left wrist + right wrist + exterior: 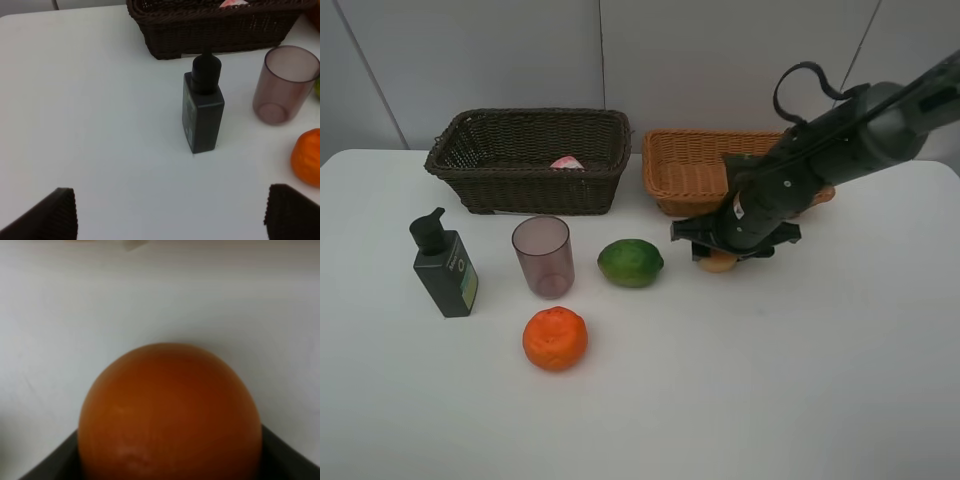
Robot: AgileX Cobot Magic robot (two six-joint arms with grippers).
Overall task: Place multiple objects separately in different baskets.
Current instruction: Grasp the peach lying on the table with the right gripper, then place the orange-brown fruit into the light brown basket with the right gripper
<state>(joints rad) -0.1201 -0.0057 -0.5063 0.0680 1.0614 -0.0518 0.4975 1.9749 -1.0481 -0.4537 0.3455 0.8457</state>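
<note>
Presently the peach (170, 410) is clasped by the right claw (722, 250) beside the tan basket (685, 165), while the left claw (169, 215) is held wide open, empty.

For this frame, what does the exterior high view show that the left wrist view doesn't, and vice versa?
Only exterior high: the right tool down over the peach. Only left wrist: the left tool, its fingertips spread apart. Both: the pump bottle, the cup, the tangerine and the dark basket.
</note>
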